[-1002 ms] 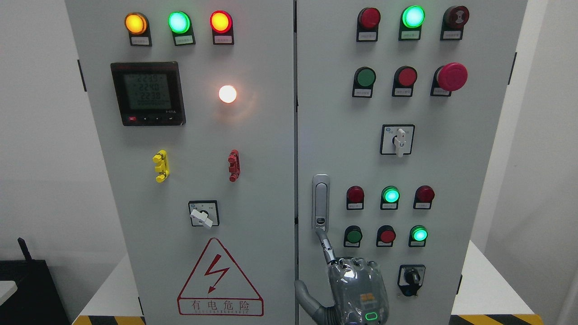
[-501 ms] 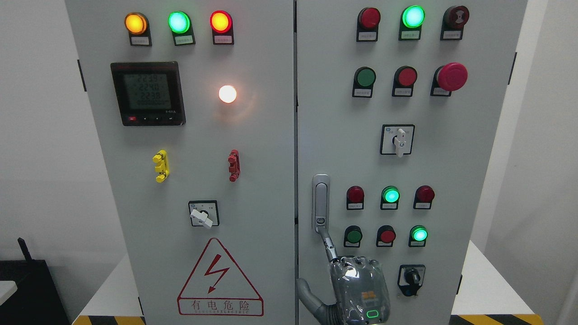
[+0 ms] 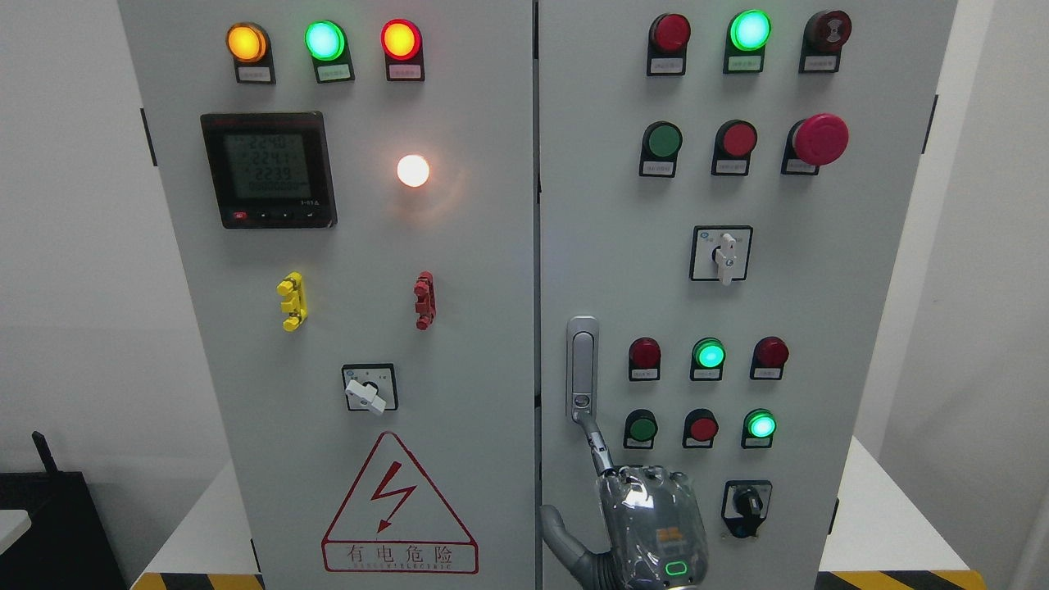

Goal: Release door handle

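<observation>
Plain white walls (image 3: pixel 74 287) both sides of grey cabinet (image 3: pixel 459 270), no marks seen. White platform (image 3: pixel 893 508) under cabinet, yellow-black hazard stripe (image 3: pixel 192 581) along front edge. Dark unit (image 3: pixel 49 524) with short antenna at lower left. Lighting even, soft.

A single head-mounted view is given, faced squarely at the grey cabinet (image 3: pixel 459 270) from close range, its two doors filling the frame; the lower edge is cut off.

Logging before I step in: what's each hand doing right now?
Left hand: not in view.
Right hand: closed, grasping nothing; one of its fingers touches the door handle at its lower end.
</observation>
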### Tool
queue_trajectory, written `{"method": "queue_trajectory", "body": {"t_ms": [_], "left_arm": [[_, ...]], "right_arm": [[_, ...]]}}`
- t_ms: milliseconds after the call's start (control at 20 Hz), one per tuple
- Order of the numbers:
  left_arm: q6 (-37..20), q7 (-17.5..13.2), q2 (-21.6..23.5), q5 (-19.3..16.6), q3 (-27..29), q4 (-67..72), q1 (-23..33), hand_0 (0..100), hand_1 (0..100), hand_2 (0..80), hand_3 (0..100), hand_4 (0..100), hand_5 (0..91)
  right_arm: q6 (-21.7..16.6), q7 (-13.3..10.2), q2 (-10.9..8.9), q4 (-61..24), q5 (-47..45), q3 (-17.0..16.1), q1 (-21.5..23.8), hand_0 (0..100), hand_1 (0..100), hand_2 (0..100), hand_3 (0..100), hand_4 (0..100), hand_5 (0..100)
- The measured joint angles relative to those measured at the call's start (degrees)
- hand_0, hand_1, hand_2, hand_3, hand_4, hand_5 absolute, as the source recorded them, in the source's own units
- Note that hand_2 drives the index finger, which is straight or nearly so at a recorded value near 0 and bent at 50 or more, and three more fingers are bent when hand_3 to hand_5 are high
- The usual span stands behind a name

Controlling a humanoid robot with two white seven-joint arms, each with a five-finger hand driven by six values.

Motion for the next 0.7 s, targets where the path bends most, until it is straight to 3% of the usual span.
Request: {"method": "queue_trajectory", "body": {"t_ms": [702], "left_arm": [[0.0,0.0,0.0,0.0,0.0,0.0,0.0,12,39,0.0,0,0,0.0]], "right_arm": [[0.0,2.0,0.01,0.0,0.1,-0.1,0.2,31,25,0,100,100,100]]}}
